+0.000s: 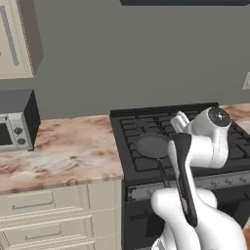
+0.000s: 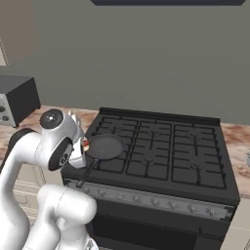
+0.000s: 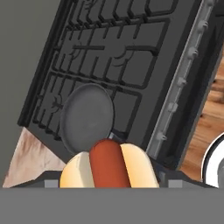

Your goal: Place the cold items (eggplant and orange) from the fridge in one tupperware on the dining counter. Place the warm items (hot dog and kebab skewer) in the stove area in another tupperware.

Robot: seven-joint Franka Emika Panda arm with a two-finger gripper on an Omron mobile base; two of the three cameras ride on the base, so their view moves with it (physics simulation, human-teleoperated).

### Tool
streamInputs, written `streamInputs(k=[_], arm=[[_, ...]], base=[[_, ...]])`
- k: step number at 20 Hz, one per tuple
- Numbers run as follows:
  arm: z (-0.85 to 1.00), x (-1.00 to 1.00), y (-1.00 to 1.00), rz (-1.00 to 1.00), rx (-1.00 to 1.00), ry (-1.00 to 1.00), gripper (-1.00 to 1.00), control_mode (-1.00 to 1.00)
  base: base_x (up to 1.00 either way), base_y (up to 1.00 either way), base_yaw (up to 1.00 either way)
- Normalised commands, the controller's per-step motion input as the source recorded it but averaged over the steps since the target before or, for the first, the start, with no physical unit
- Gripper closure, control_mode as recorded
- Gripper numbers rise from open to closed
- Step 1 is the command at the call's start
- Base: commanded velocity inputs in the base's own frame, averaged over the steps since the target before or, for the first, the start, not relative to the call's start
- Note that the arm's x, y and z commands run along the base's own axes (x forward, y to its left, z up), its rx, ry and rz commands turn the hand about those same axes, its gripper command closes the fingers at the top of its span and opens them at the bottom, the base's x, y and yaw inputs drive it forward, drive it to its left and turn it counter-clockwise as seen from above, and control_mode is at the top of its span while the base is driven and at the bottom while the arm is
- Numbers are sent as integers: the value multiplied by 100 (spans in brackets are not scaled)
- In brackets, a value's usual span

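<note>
From the left base view I see the toaster oven (image 1: 17,128) sitting at the far left of the marble desk (image 1: 68,151), with cream drawers below it. To its right stands the black stove (image 1: 146,146), and a dark frying pan (image 1: 152,145) rests on the front-left burner, its handle reaching toward the stove's front edge. My white arm rises at the lower right and covers part of the stove; the pincer itself is hidden behind the wrist here.

In the right base view the arm is at the left, bent over the stove's front-left corner, and just beside the pan (image 2: 105,146) I can make out a small reddish bit of the hot dog (image 2: 86,144) at the hand.

In the hand view the hot dog (image 3: 108,166) sits right at the bottom, red sausage in a pale bun, pressed up between where the finger tips rise. The pincer (image 3: 108,183) is part-way open and appears clamped on the hot dog, held up over the stove with the pan (image 3: 86,117) beyond it; the finger tips themselves show at either side of the bun.
</note>
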Motion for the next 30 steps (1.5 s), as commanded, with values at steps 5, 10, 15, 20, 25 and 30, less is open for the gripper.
streamInputs(k=[5,10,15,20,25,30], arm=[[-1,-46,0,0,0,-19,100,-100],[-4,-32,0,2,0,-14,100,100],[0,0,0,0,0,0,100,100],[0,0,0,0,0,0,100,100],[0,0,0,0,0,0,100,100],[0,0,0,0,0,0,100,100]], base=[[0,0,0],[-29,0,6],[-71,7,25],[-36,66,18],[-11,91,25],[-37,82,26]])
